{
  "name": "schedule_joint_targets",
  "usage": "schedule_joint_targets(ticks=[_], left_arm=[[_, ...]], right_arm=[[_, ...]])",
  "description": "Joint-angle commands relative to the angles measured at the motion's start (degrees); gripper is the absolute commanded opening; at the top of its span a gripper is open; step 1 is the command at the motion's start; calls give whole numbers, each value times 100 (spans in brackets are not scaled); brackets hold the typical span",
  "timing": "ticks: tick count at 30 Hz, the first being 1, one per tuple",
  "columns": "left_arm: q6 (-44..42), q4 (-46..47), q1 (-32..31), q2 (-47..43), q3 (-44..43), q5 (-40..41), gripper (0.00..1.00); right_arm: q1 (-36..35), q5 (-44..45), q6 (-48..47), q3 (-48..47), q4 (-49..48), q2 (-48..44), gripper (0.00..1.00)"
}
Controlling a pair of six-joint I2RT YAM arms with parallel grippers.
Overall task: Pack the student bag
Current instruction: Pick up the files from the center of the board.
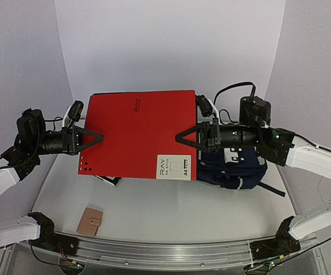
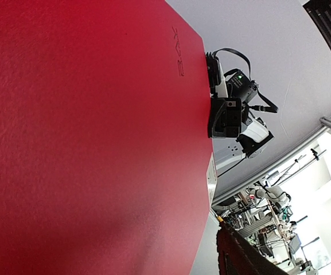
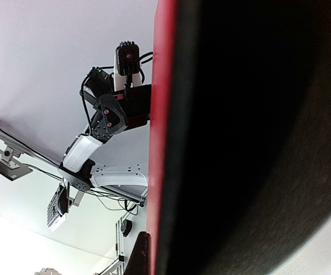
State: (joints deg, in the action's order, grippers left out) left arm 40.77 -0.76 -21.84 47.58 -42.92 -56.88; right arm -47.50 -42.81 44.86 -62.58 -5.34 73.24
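While the left fingers [image 1: 82, 140] reach over the left edge of the red folder [image 1: 136, 134], I cannot tell whether they are clamped on it or only bracketing it, since the left wrist view shows mostly red cover. The folder hangs roughly flat above the bench [image 1: 171, 212], a small tan pouch [image 1: 89, 222] lying loose near the front left. The right fingers [image 1: 204, 139] are pressed together on the folder's right side and look to be pinching it. The student bag [image 1: 240, 172] lies on the bench at the right, partly under the folder's right edge and below the right wrist; its opening is hidden. Risks, as I judge them: if the left side is not gripped, the folder can sag or swing off the single right pinch and drop. The folder is wide, so it may catch on the bag's mouth or drag the bag along. The arms pulling apart could bend the cover. Writing: "RAY" is stamped into the cover [image 2: 178, 43], and a white sticker [image 1: 174, 168] reads "RAY" and "A4". Smaller print is unreadable.
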Motion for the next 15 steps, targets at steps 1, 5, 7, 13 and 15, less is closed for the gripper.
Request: schedule_joint_targets(ticks=[1,5,7,13,15], left_arm=[[-129,-213,70,-198,-187,-69,65],[-141,-269,92,-208,-208,-39,50],[-127,-270,100,-218,-185,-43,46],[-106,-286,131,-238,-159,-48,39],[-96,-292,135,-254,-155,-27,27]], right_arm=[[66,-71,-9,7,-635,-321,0],[70,-179,-27,43,-637,-333,0],[68,-251,-59,53,-624,-328,0],[68,-401,-205,130,-519,-365,0],[71,-389,-235,162,-472,-380,0]])
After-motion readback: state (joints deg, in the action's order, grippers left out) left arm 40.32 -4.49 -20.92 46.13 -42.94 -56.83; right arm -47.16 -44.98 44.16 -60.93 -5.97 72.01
